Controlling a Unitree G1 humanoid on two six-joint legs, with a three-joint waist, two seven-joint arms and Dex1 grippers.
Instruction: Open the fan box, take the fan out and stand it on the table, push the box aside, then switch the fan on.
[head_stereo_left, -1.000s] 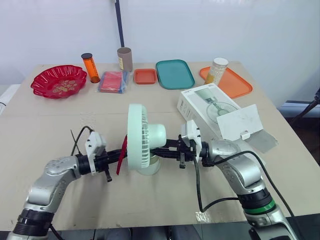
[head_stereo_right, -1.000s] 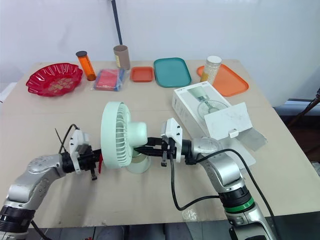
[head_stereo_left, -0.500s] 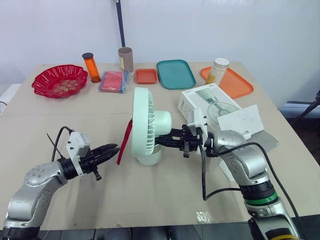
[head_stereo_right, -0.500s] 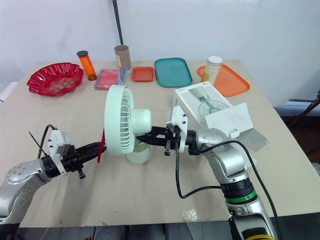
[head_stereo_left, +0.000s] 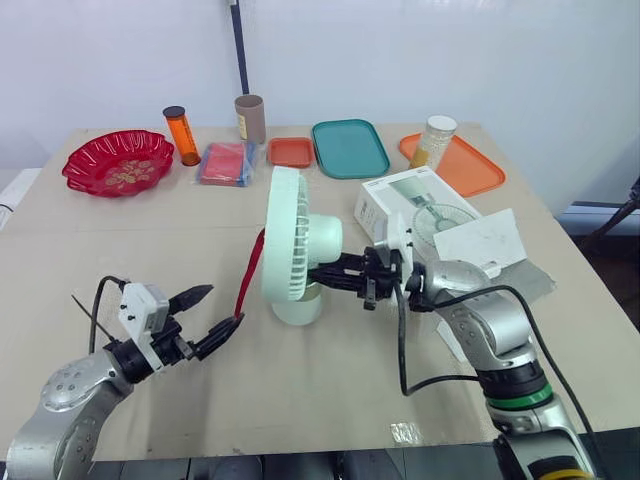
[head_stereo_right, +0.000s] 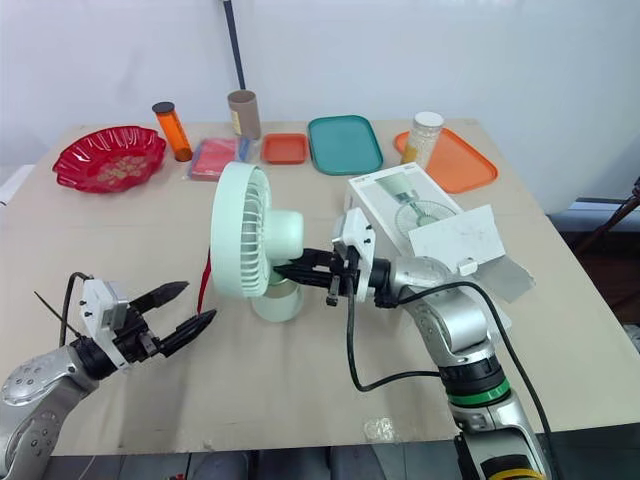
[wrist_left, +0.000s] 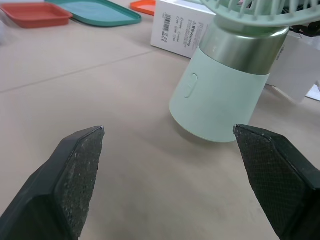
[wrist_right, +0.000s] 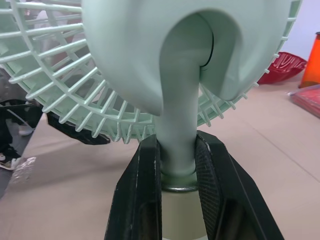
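The fan (head_stereo_left: 295, 245) stands upright on the table (head_stereo_left: 320, 400), with my right gripper (wrist_right: 177, 160) clamped round its neck. Its base button (wrist_left: 192, 86) faces my left gripper (head_stereo_left: 222, 307), which is spread wide, empty and near. The fan box (head_stereo_left: 400, 200) sits beyond.

Fan (head_stereo_left: 318, 240) matt plastic, brushed-metal band; fingers (wrist_left: 75, 170) rough-textured.

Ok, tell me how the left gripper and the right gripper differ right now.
The left gripper is open and holds nothing; the right gripper is shut on the neck of the fan. The left gripper hangs apart from the fan, on its grille side; the right gripper reaches in from behind the fan's head. Both have two black fingers and sit low over the table.
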